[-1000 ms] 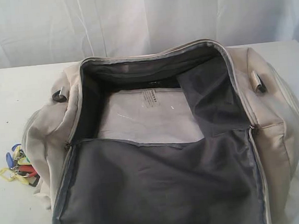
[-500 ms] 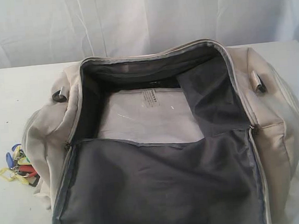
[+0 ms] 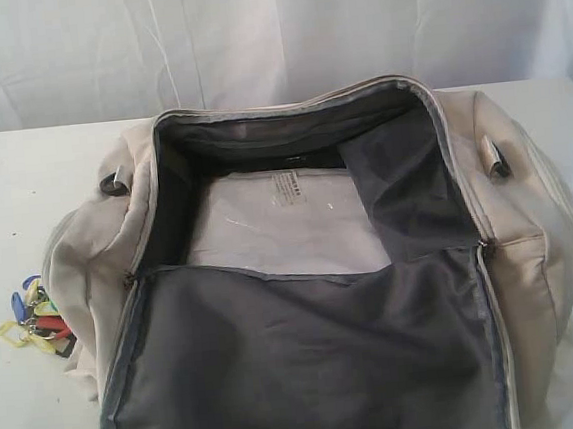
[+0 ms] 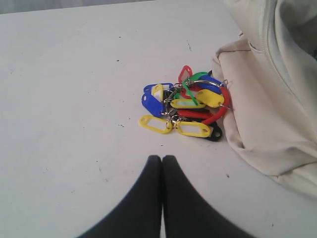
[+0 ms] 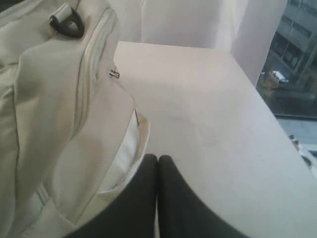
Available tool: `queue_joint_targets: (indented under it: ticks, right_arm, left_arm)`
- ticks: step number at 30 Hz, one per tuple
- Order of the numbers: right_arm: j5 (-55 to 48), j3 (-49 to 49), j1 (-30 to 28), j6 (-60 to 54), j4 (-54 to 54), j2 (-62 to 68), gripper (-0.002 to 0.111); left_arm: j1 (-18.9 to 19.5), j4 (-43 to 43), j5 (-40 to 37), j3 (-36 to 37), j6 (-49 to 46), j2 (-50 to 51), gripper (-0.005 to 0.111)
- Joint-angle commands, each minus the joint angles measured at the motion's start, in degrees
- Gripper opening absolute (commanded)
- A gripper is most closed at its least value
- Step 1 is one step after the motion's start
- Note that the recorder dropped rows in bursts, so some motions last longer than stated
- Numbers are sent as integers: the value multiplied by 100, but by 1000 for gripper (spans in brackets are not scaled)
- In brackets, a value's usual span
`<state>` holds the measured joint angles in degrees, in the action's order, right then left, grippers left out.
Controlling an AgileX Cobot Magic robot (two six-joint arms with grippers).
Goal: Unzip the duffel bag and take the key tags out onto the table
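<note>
A: What is the left gripper (image 4: 162, 161) doing?
B: Its two dark fingers are pressed tip to tip, with nothing between them. It hangs over the bare table (image 4: 64, 99).
A: And the key tags (image 4: 185, 106)?
B: They lie in a bunch on the table a little ahead of those closed tips, apart from them: blue, yellow, red, a green one and a black one on rings. The right side of the bunch lies right against the cream end of the duffel bag (image 4: 262, 124).
A: Is the bag open?
B: Yes. In the exterior view the main flap (image 3: 300, 364) is folded back, grey lining up, and a clear packet (image 3: 287, 224) with printed text lies flat inside.
A: The right gripper (image 5: 158, 159)?
B: Closed too, holding nothing. Its tips are just beside the edge of the bag's other end, where a side pocket (image 5: 126, 163) gapes; a metal zipper pull (image 5: 114, 74) lies further ahead on the fabric.
</note>
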<state>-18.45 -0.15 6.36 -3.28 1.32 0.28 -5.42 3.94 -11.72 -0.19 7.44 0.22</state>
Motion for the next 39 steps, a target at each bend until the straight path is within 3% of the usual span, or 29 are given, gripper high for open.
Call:
queue_joint_targets:
  ticks: [1,13,17,39]
  right_arm:
    - [36,15,-9,-573,48,-28,0]
    - [47,15,-9,-518,48,-28,0]
    - [47,15,-9,81,48,-28,0]
    - [49,15,-9,200,48,-28,0]
  left_arm:
    - [17,-60,16,19,3,-22,0]
    - [324,-60,14,19,3,-22,0]
    - [412,-60,14,19,3,-22,0]
    - [412,-60,14,19,3,-22,0]
